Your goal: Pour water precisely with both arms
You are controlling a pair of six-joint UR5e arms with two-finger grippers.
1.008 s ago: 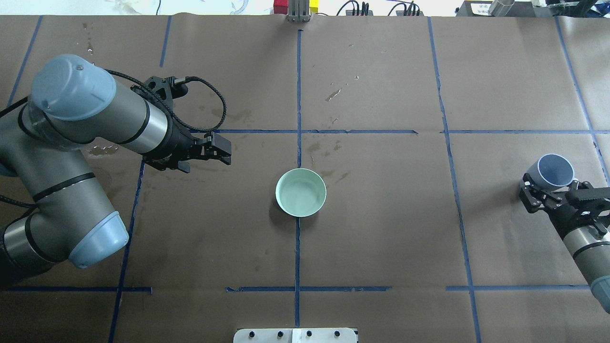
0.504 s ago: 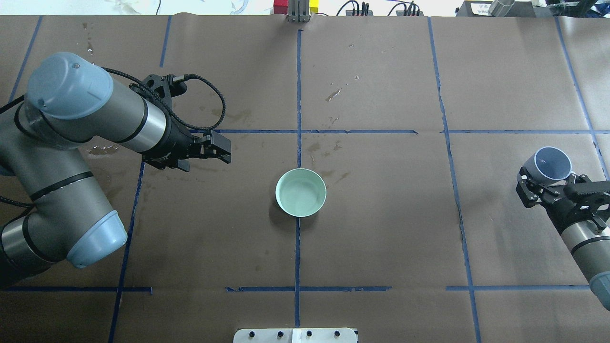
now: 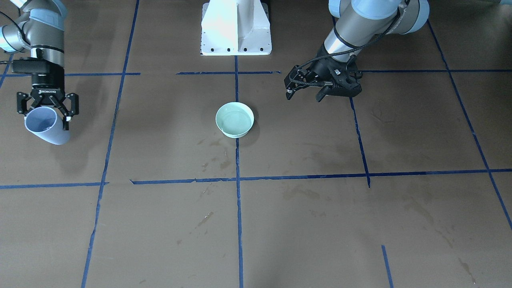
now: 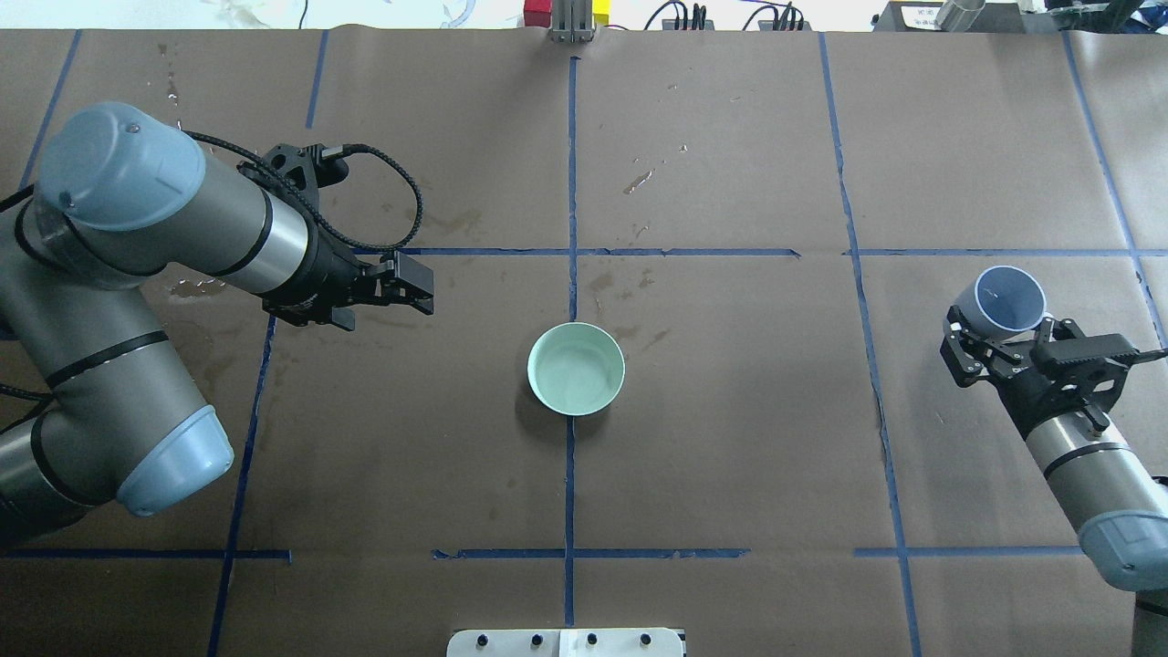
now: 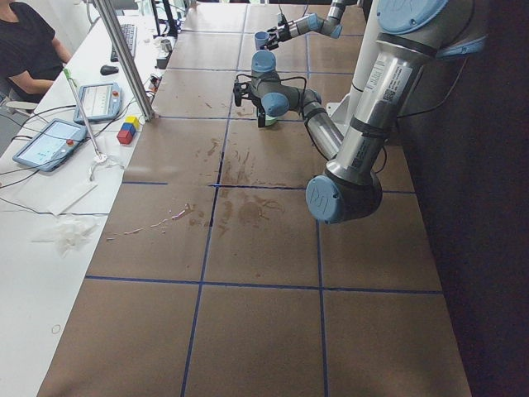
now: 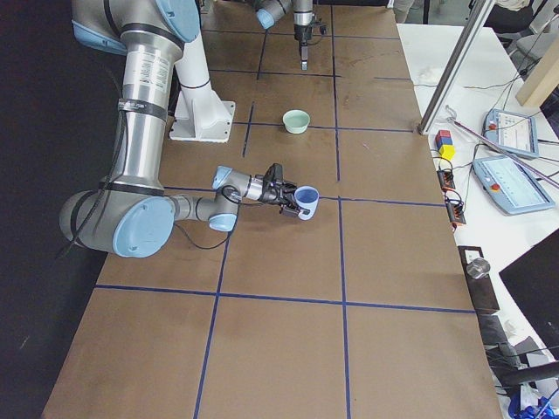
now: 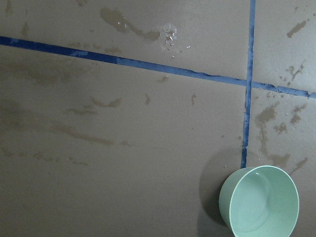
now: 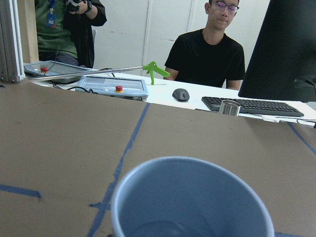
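A light-green bowl (image 4: 576, 369) stands at the table's centre on the blue tape line; it also shows in the front view (image 3: 235, 119) and the left wrist view (image 7: 259, 200). My right gripper (image 4: 1001, 339) is shut on a blue-grey cup (image 4: 1008, 299) and holds it above the table far right of the bowl, tilted a little. The cup fills the bottom of the right wrist view (image 8: 190, 202). My left gripper (image 4: 415, 283) is open and empty, hovering left of and beyond the bowl. In the front view it (image 3: 304, 90) sits right of the bowl.
Brown paper with blue tape lines (image 4: 572, 182) covers the table, with wet stains (image 4: 639, 181) beyond the bowl. The white pedestal base (image 3: 236, 28) stands at the robot's edge. A metal post (image 4: 572, 23), tablets and seated operators (image 8: 210, 47) are past the far edge.
My right gripper has carried the cup left towards the table's middle and slightly farther away. My left gripper has hardly moved. The bowl has not moved.
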